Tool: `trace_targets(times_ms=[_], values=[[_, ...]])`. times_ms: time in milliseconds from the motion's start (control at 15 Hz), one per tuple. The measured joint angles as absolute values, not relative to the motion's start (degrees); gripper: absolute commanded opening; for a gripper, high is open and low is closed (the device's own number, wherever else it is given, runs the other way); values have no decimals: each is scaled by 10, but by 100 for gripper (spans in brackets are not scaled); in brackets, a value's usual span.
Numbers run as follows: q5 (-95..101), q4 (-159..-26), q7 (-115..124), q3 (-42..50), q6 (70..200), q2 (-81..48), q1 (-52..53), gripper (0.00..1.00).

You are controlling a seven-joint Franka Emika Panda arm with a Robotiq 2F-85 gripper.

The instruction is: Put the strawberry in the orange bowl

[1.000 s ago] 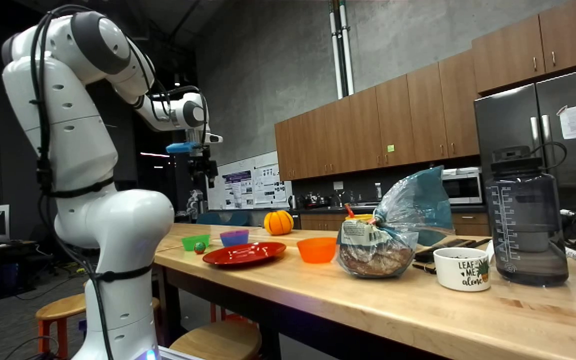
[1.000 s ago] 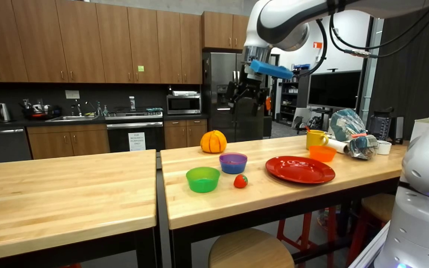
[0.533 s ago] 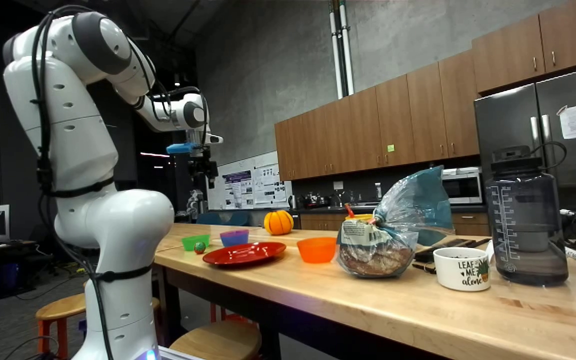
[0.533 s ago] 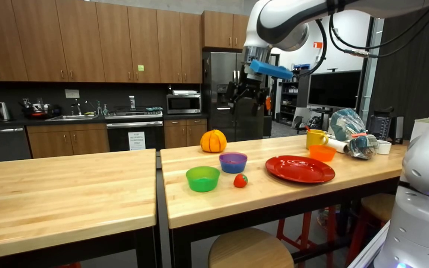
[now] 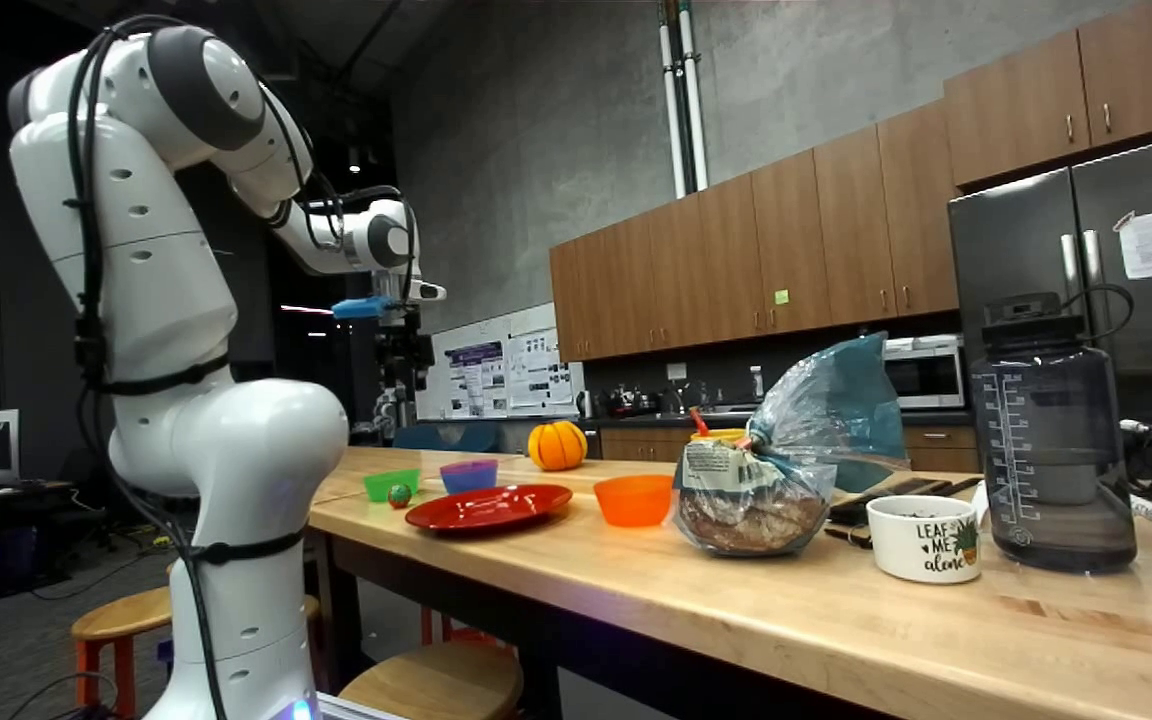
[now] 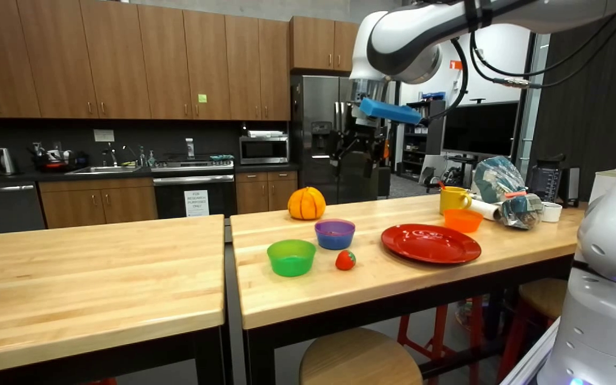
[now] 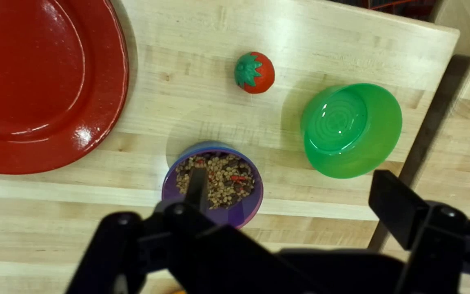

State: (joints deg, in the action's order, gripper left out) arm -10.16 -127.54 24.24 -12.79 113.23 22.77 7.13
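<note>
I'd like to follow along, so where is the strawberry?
In an exterior view, the strawberry lies on the table, just right of the green bowl and left of the red plate.

My wrist camera looks steeply down past my fingers [image 7: 398,209], with the closest look at the strawberry [image 7: 256,73] and green bowl [image 7: 375,130]. In an exterior view, the camera sits low and faces along the table [image 5: 816,610], nearest the white cup [image 5: 916,545] and bottle [image 5: 1056,450]. In an exterior view, it looks from higher up across the table toward the cabinets [image 6: 121,59]. Both exterior views share my arm [image 6: 436,32] and the orange bowl [image 6: 463,221]; all three share the red plate [image 6: 431,243].
</note>
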Motion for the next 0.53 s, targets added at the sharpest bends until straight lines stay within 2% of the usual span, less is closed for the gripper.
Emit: trace_targets(times_ms=[533], values=[[-104, -1306, 242, -142, 1128, 232, 80, 100]])
